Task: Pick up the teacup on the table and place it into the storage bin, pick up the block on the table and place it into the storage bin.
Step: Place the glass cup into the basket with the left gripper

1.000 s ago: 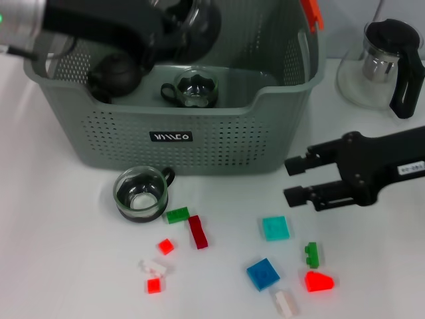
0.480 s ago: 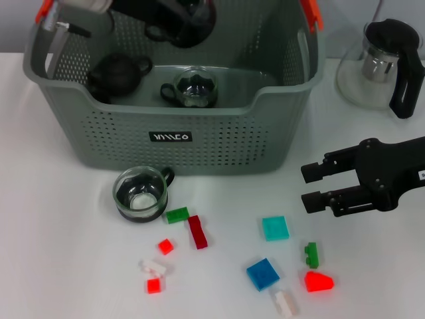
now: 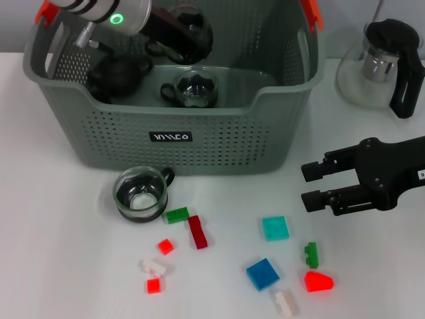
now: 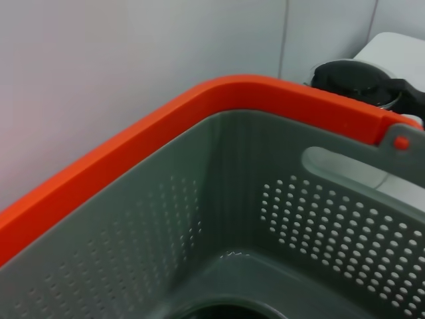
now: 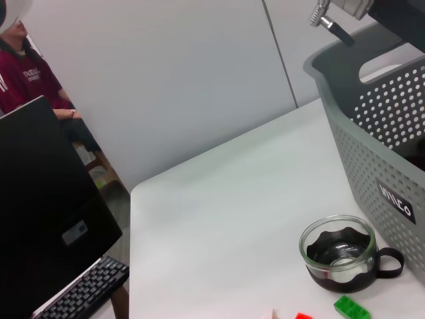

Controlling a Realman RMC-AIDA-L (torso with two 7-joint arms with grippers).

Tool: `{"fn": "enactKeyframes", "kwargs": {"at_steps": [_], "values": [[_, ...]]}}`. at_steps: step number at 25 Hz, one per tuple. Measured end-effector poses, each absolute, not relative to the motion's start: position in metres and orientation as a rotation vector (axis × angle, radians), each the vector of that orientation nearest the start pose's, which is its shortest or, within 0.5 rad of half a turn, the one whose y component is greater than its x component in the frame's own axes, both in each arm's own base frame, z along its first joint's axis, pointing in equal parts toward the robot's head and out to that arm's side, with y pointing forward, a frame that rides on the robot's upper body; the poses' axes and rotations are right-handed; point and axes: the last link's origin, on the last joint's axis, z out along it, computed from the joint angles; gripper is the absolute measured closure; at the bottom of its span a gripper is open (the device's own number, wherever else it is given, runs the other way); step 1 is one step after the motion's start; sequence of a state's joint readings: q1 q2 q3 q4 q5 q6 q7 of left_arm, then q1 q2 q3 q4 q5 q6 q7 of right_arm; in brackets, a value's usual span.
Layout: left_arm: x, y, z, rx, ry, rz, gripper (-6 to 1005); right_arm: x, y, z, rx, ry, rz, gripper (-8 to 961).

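The storage bin (image 3: pixel 179 136) stands at the back centre and holds a glass teacup (image 3: pixel 192 88) and a dark teapot (image 3: pixel 117 73). Another glass teacup (image 3: pixel 141 194) stands on the table just in front of the bin, also in the right wrist view (image 5: pixel 342 254). Several small blocks lie in front, among them green (image 3: pixel 176 214), dark red (image 3: pixel 197 231), teal (image 3: pixel 275 228) and blue (image 3: pixel 263 274). My left arm (image 3: pixel 109 13) reaches over the bin's back; its gripper end is a dark shape above the inside. My right gripper (image 3: pixel 307 185) hovers open and empty to the right of the blocks.
A glass teapot with a black handle (image 3: pixel 385 63) stands at the back right. The left wrist view shows the bin's orange handle (image 4: pixel 199 113) and perforated wall (image 4: pixel 332 219). Beyond the table's left edge are a monitor (image 5: pixel 40 199) and a keyboard (image 5: pixel 80 289).
My left arm has drawn back and down over the bin's rear. The right gripper slid to the right and slightly down a second ago, then stayed put.
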State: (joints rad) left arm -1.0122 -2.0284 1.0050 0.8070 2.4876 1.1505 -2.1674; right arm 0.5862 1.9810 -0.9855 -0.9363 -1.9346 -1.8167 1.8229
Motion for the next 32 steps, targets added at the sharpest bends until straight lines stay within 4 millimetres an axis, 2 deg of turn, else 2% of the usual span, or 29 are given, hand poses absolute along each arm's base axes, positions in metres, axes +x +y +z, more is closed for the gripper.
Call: {"fn": "enactKeyframes", "kwargs": {"at_steps": [15,32], "values": [[-0.132,0.47,-0.019,-2.532,-0.555,0.131,948,0.199,0.329,0.035,-3.108,0.659,0.508,311],[-0.136,0.469,-0.027,-2.527,-0.539,0.154,949,0.198,0.329,0.034,-3.11,0.657,0.51,311]]}}
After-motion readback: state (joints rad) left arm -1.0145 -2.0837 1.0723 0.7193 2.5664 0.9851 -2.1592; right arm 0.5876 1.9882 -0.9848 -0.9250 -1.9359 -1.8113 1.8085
